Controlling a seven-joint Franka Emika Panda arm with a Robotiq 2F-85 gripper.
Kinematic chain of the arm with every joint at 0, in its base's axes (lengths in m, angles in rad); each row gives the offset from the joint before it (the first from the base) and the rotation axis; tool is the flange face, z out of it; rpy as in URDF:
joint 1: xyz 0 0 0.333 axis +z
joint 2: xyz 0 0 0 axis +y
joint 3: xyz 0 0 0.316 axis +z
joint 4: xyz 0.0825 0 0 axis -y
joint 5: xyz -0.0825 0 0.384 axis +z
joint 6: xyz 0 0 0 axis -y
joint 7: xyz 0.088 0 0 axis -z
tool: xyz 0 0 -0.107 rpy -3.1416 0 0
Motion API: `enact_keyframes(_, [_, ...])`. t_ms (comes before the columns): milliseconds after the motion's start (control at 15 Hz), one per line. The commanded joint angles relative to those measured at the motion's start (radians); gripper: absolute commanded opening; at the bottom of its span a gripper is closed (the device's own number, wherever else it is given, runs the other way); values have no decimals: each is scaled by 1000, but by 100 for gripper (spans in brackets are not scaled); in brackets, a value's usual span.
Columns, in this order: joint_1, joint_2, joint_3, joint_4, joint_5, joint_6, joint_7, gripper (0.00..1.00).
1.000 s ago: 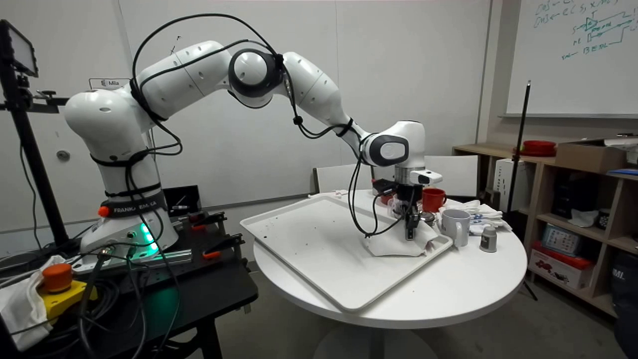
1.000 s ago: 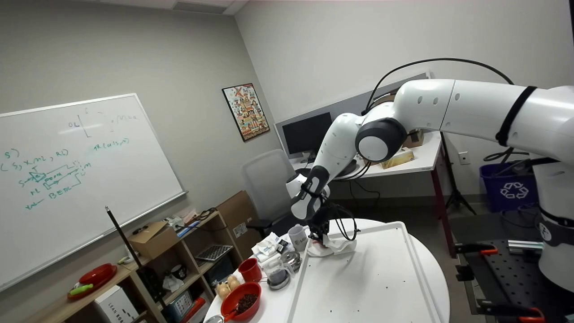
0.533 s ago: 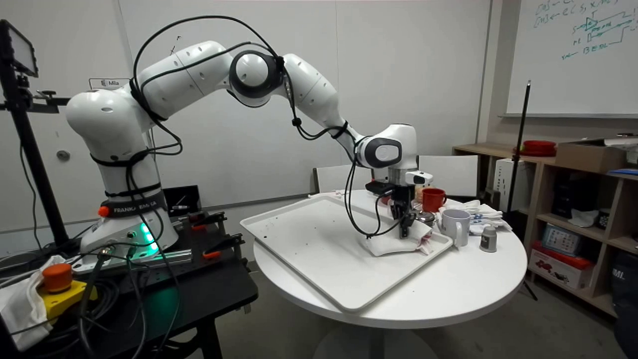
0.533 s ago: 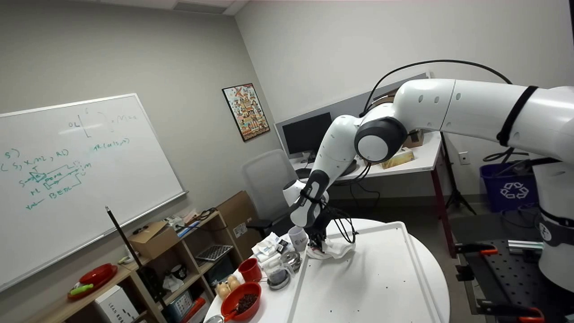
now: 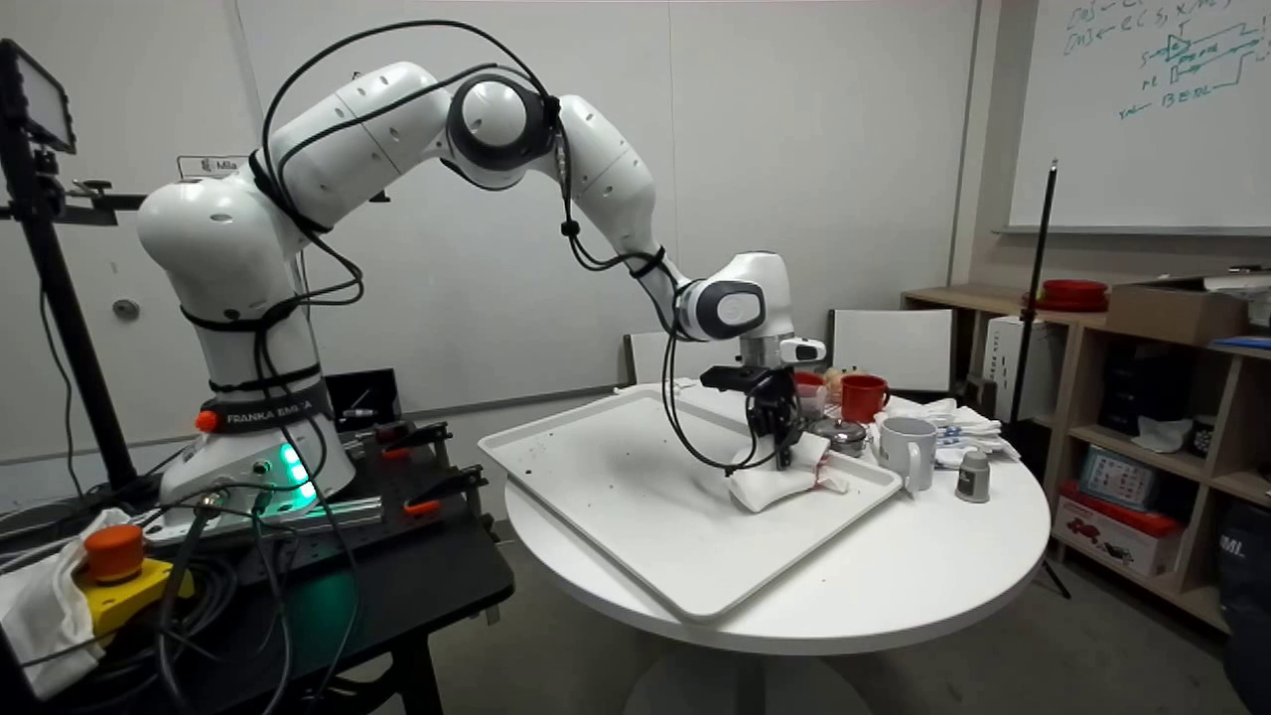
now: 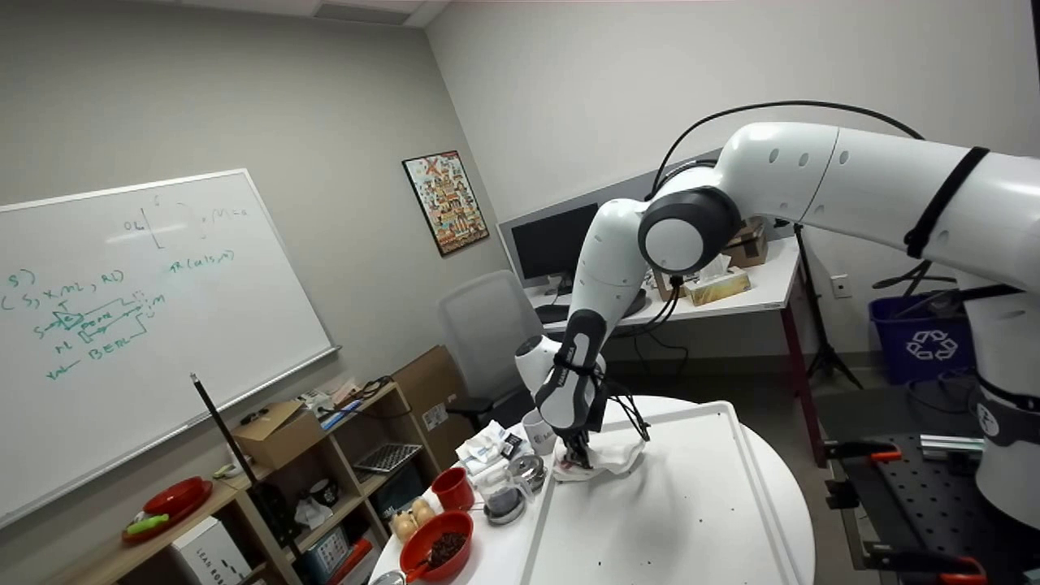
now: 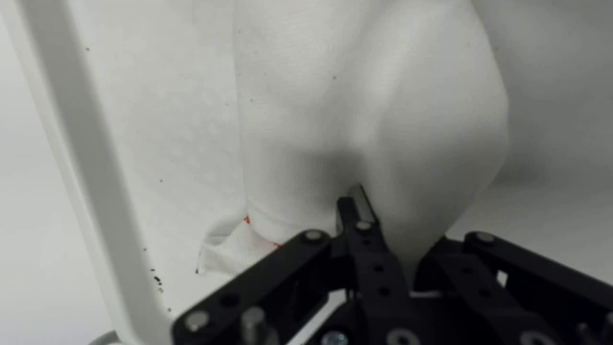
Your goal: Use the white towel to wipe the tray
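Observation:
The white towel (image 5: 763, 490) with a red-marked edge lies bunched on the large pale tray (image 5: 635, 526), near the tray end by the mug. Both show in the other view too, the towel (image 6: 615, 459) at the tray's corner (image 6: 674, 528). My gripper (image 5: 783, 461) points down into the towel. In the wrist view the towel (image 7: 297, 86) is pinched between the fingers of my gripper (image 7: 383, 203); the left finger (image 7: 378, 268) shows, and the right fingertip is hidden behind a fold. Dark specks (image 7: 157, 279) lie on the tray along its rim (image 7: 84, 120).
Beside the tray on the round table stand a grey mug (image 5: 908, 452), a small grey jar (image 5: 973, 477), a red cup (image 5: 864, 397), folded cloths (image 5: 948, 429) and a lidded glass jar (image 5: 842, 435). A red bowl (image 6: 414, 548) holds dark bits. Cables hang beside the gripper.
My gripper has moved a short way along the tray's long side, away from the mug, leftward in an exterior view. The gripped part of the towel has shifted with it and bunched up.

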Motion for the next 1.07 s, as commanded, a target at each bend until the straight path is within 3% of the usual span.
enact_keyframes(0, [40,-122,4,-236,-77,141,-50,2])
enact_keyframes(467, [155,-262,-25,-548,-208,377,-43,2])
enact_keyframes(1000, [349,-359,-123,-775,-295,527,-22,2])
